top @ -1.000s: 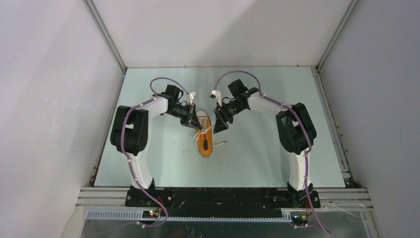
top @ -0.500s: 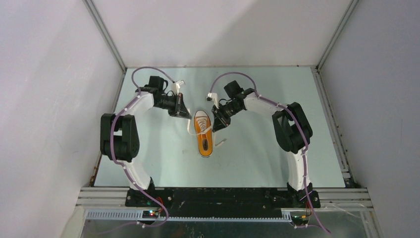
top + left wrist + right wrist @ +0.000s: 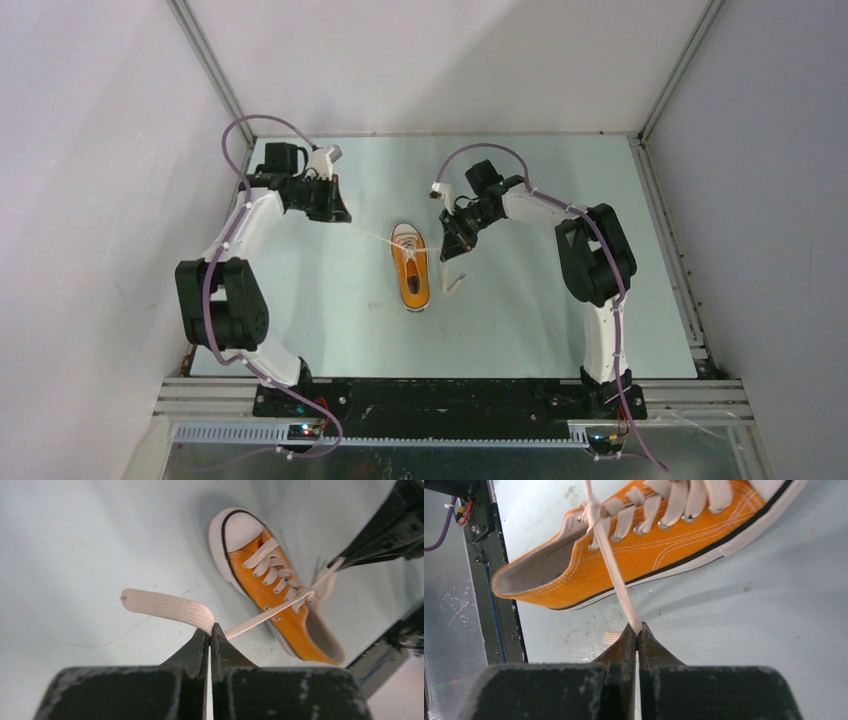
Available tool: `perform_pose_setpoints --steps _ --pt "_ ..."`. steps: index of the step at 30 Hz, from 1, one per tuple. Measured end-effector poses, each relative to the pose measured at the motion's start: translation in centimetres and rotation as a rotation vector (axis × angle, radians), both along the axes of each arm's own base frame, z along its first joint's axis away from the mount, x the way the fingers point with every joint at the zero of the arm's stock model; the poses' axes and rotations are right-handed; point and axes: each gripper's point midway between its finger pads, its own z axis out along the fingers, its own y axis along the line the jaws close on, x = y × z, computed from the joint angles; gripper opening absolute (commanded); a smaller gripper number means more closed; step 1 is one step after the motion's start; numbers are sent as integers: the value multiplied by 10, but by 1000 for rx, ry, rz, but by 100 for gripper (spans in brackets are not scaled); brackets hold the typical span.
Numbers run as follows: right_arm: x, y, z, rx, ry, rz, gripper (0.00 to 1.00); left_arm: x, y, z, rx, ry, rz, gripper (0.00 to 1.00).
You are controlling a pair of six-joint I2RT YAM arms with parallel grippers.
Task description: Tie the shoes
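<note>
I have both arms out over the pale green table (image 3: 560,320), and the orange sneaker (image 3: 412,276) stands on its sole between them at about mid-table, white toe cap to the far side, heel toward the arm bases.

The left gripper (image 3: 341,216) sits well to the left of the shoe and a little farther back, with its jaws pressed together on the left lace (image 3: 376,236). That lace runs in a straight, taut line from the fingertips down to the top of the lacing. In the left wrist view, the flat white strand is pinched between the left gripper's (image 3: 210,630) dark fingers (image 3: 192,647). A short free end curls out to one side, and the rest stretches off to the sneaker (image 3: 260,582).

The right gripper (image 3: 452,250) hangs just beside the shoe's right flank, close to the toe half. In the right wrist view its jaws are closed tight on the right lace (image 3: 616,575), which rises from the fingertips (image 3: 638,630) over the orange canvas wall (image 3: 659,550) to the uppermost eyelets. There it meets the other strand in a crossing (image 3: 591,507). I cannot tell from these views how the crossing is wound.

A loose tail of white lace (image 3: 455,283) lies on the table, just right of the shoe's middle.
</note>
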Motion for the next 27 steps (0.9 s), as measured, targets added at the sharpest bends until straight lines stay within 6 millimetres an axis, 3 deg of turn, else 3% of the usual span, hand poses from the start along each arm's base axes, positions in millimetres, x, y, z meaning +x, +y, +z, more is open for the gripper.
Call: perform_pose_setpoints --steps 5,11,16,27 --pt "-6 6 -2 -15 -4 14 0 3 28 -10 162 -29 40 0" --pt "-2 2 -6 -42 -13 -3 0 -27 56 -57 299 86 61 0" --pt "0 -8 -14 -68 16 -45 0 -46 61 -78 329 145 53 0" --pt "-5 -17 -21 -112 45 -63 0 -41 66 -80 346 119 76 0"
